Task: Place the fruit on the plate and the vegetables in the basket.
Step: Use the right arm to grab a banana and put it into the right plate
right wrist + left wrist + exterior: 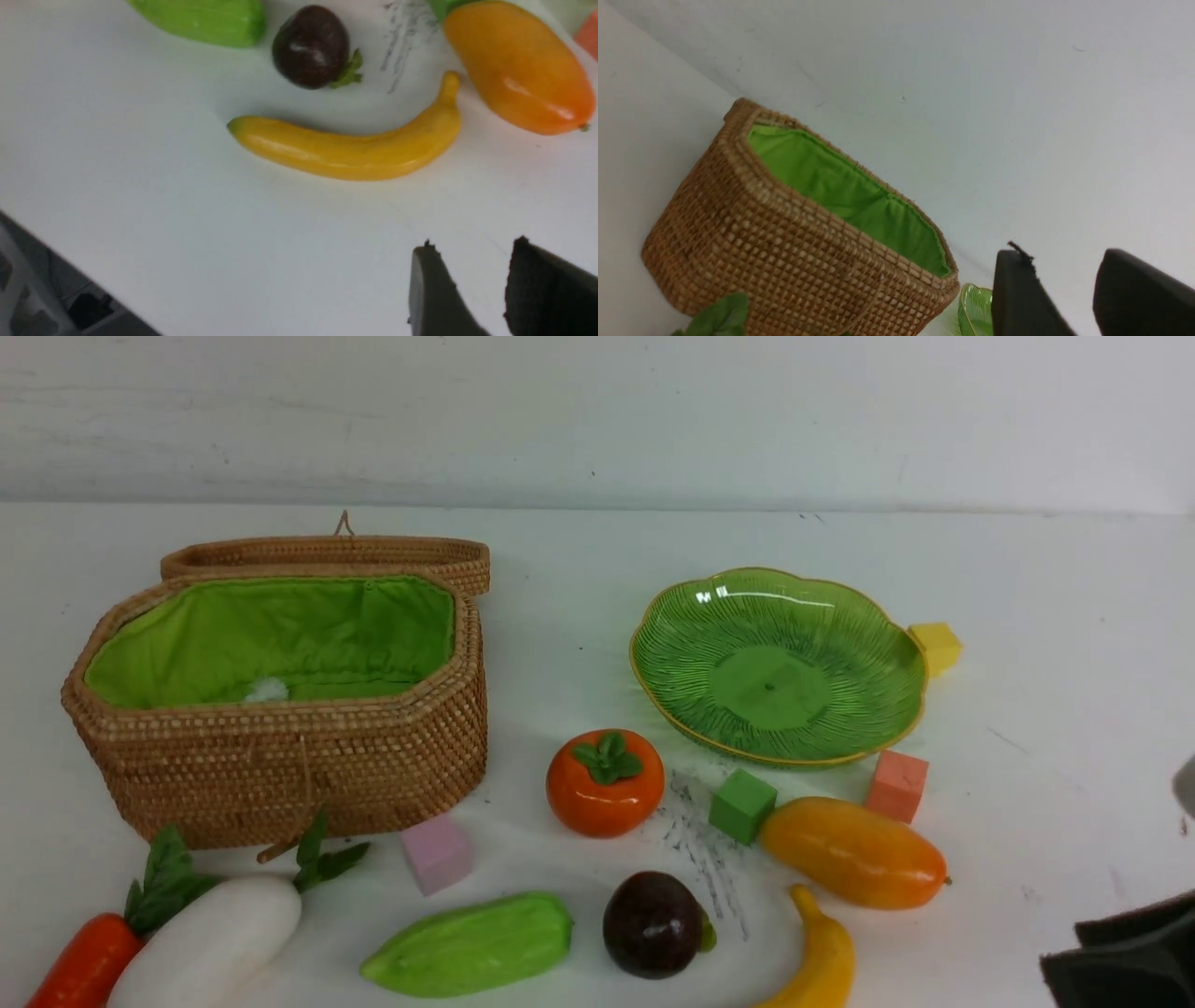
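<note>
The wicker basket (280, 765) stands open at the left, its green lining showing. The green plate (878, 644) sits bare at the right. In front lie the persimmon (605, 782), mango (854, 852), mangosteen (653, 924) and banana (822, 961), with the gourd (470, 945), radish (210, 938) and carrot (84, 961) further left. My right gripper (472, 252) is open over bare table, short of the banana (350, 149). My left gripper (1064, 261) is open and empty, beside the basket (784, 242); it is out of the front view.
Foam cubes lie about: yellow (935, 646) at the plate's right edge, salmon (896, 786) and green (742, 805) by the mango, pink (436, 852) before the basket. The basket lid (327, 558) hangs back behind it. The table's near edge (46, 261) shows in the right wrist view.
</note>
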### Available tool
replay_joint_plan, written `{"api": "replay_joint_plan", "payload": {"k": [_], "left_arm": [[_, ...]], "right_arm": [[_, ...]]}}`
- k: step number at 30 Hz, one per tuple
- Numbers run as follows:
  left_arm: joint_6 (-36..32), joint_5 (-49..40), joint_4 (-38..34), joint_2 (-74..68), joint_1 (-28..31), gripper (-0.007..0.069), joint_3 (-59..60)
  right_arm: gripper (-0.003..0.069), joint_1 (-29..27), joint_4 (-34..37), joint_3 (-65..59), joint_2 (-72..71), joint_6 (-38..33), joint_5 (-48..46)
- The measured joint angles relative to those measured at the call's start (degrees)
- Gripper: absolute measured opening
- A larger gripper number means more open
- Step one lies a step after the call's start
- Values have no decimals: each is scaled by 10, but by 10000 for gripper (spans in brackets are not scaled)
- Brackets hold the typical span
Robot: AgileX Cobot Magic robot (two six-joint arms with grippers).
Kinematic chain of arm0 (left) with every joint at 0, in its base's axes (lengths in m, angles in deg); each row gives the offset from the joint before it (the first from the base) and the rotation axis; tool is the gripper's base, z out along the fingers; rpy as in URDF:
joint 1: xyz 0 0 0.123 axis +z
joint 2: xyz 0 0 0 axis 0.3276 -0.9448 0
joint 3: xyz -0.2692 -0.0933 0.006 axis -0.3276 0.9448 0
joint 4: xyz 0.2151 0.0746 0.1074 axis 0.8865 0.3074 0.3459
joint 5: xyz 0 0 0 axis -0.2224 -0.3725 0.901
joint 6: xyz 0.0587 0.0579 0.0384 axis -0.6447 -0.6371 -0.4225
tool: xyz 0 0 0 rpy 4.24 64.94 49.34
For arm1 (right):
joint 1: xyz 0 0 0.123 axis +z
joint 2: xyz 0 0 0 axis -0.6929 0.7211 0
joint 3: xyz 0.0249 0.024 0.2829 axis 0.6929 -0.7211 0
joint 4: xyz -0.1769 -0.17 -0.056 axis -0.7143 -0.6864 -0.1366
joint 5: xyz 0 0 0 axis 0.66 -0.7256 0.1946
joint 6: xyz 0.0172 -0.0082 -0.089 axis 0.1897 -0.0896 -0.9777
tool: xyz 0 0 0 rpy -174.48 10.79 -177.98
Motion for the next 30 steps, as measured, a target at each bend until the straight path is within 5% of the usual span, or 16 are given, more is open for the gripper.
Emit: {"api": "replay_joint_plan", "payload": {"k": [10,16,24,30], "left_arm": [[-93,-246,35,-20,0,239,-111],[-115,-275,52,-66,0,239,-113],[-116,-279,63,-86,0,239,-113],[-116,-279,63,-86,0,239,-113]], "right_arm": [[241,59,29,2,91,-63,-1],[241,60,30,2,127,-94,14],[241,60,39,2,138,-307,17],[241,60,70,4,139,-359,17]]}}
